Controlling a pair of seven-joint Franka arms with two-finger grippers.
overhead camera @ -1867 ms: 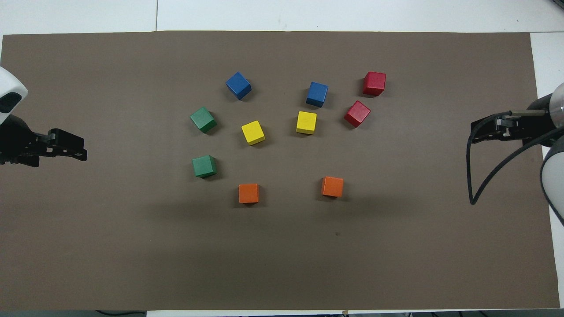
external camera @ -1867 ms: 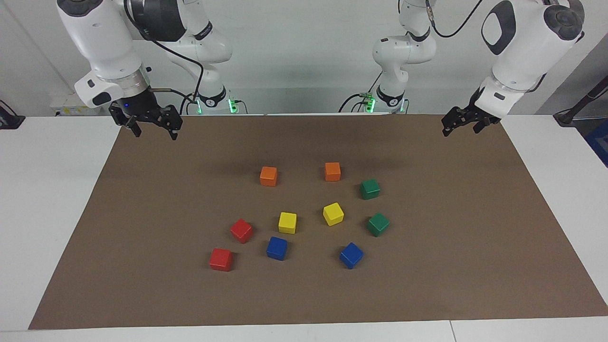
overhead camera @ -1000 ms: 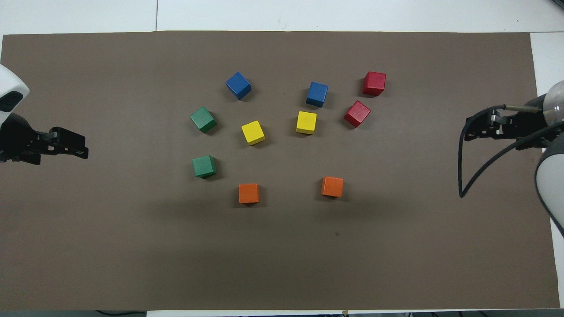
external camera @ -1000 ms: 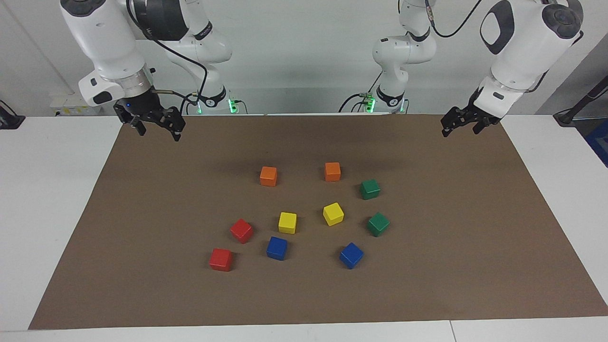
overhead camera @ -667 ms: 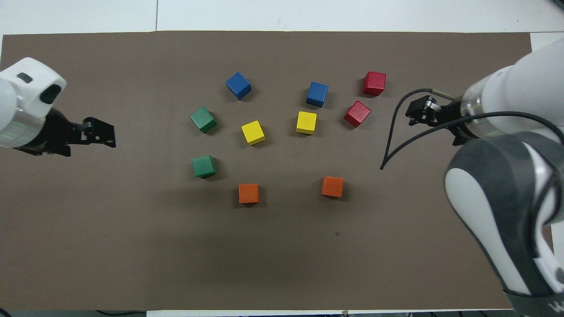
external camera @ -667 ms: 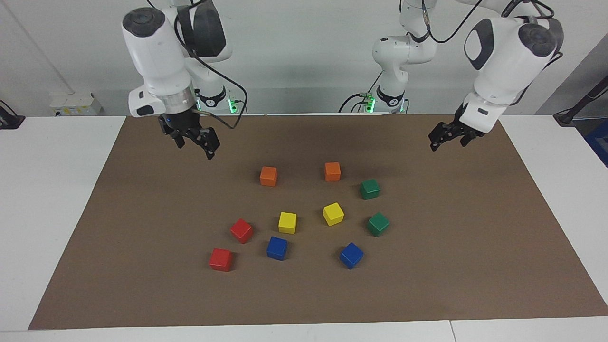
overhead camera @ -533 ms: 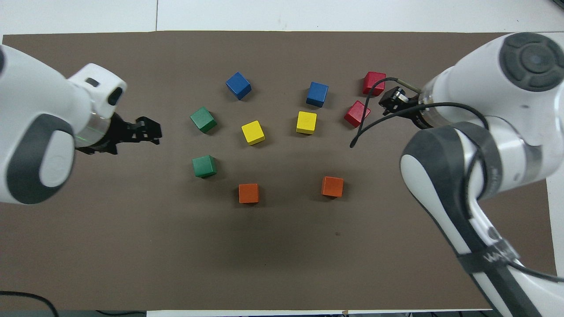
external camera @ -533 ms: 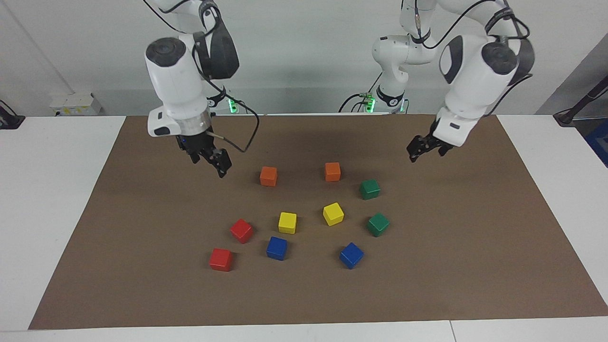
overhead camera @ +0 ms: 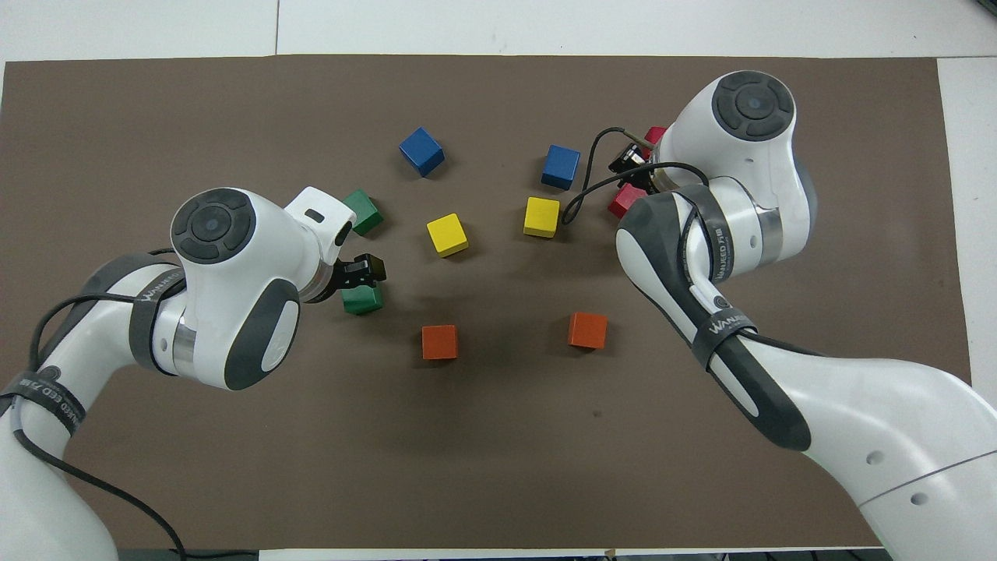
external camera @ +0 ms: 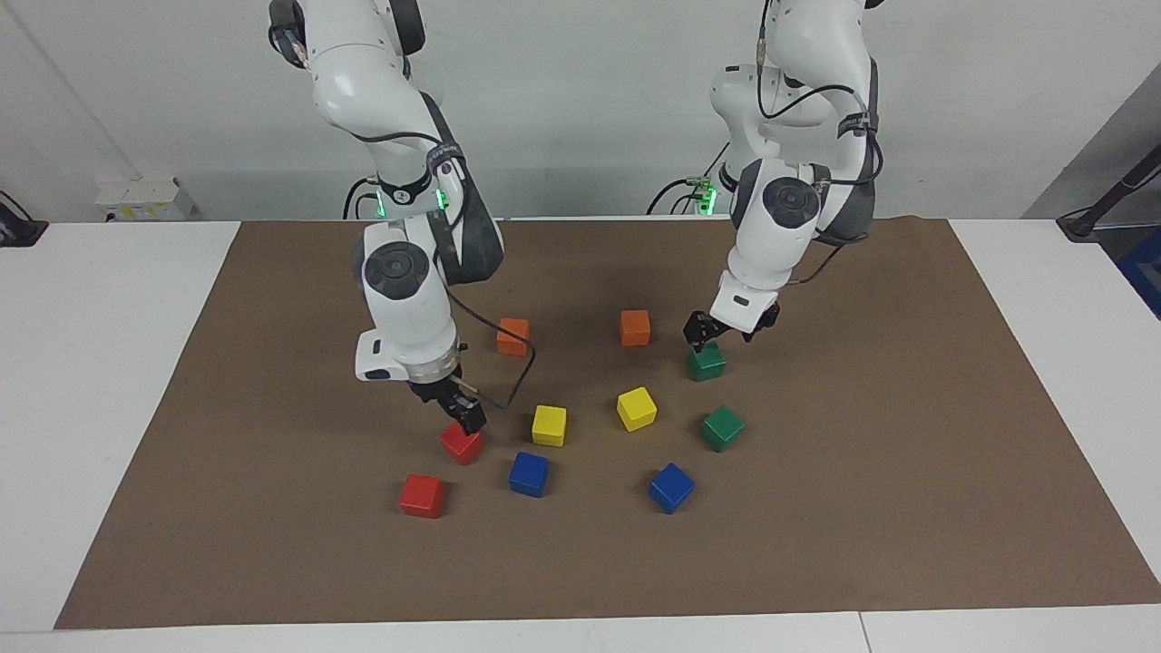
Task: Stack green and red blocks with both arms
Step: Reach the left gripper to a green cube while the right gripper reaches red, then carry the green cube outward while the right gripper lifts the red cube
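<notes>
My left tool [external camera: 706,340] hangs open over a green block [external camera: 706,362], my right tool [external camera: 461,417] open over a red block [external camera: 462,443]; I should centre each before closing.

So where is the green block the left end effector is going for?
The green block sits on the brown mat under the left end effector, beside an orange block, nearer the robots than the other green block.
</notes>
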